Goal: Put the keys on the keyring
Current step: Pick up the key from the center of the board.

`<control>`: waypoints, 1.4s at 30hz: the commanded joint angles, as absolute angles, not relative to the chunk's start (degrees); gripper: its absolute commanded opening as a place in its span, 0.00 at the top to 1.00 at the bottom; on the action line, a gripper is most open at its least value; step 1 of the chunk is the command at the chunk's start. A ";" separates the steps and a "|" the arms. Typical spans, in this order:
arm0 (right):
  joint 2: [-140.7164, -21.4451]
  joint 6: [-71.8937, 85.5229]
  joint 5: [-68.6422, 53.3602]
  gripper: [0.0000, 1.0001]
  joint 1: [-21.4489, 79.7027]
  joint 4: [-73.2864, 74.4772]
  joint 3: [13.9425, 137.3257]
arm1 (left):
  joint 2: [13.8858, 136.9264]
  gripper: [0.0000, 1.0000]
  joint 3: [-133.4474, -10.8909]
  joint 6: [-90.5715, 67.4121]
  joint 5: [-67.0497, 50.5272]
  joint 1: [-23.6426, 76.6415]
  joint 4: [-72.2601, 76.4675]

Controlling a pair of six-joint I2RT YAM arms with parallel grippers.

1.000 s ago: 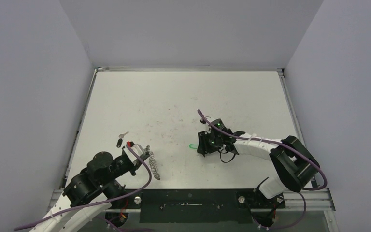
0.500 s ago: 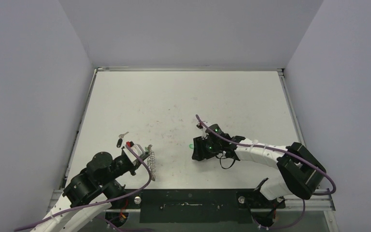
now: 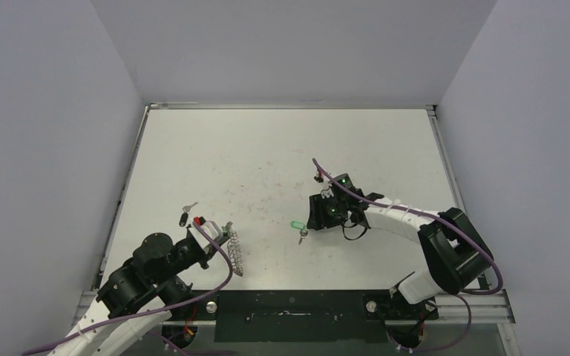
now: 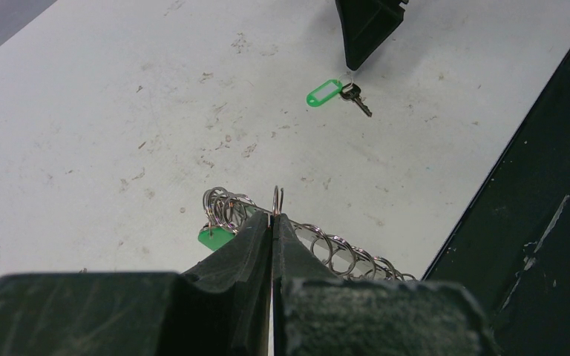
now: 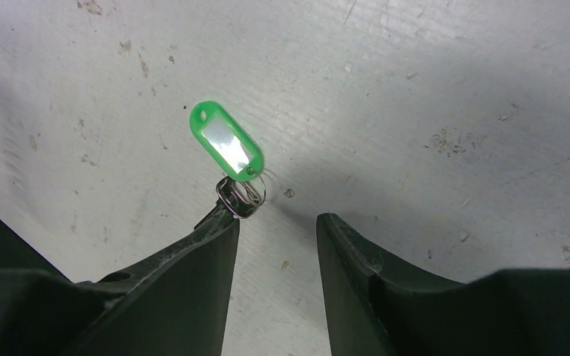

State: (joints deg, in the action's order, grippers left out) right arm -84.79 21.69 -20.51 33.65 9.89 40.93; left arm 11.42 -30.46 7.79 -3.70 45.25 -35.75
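In the top view the left gripper, at about 7 o'clock on the table, is clamped shut on the one keyring, which hangs on edge from its tips toward the near rim. There are two loose keys. The green key lies flat near the middle, at 9 o'clock of the right gripper. The silver key with a black tag lies at 11 o'clock of the left gripper, well apart from the green one. In the left wrist view the fingers press together with a thin wire loop poking up between them, and the keyring's lacy run of small loops trails off toward 4 o'clock. A green piece sits under those loops; I cannot tell what it is. In the right wrist view the jaws stand partway open with nothing between them. The green key's plastic head lies at 11 o'clock, and its little split ring touches or sits just under the tip of the 7 o'clock finger, which hides the blade. Judging by looks, each key is light, stiff and thin, and likely to skate on the hard table. The green head is the broadest hold, best pinched across its long edges. The keyring looks light and springy and is best gripped on its wire rim.
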 commanded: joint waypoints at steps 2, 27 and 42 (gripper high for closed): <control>-87.92 23.13 -27.41 0.58 31.22 4.97 41.13 | 10.71 1.00 -31.20 8.08 -4.03 44.86 -30.03; -90.62 26.85 -31.20 0.76 27.35 4.95 38.95 | 10.96 1.00 -31.20 8.44 -4.30 44.33 -29.97; -91.04 30.98 -34.16 0.75 27.51 -0.79 36.19 | 11.37 1.00 -31.20 8.53 -4.67 43.74 -29.88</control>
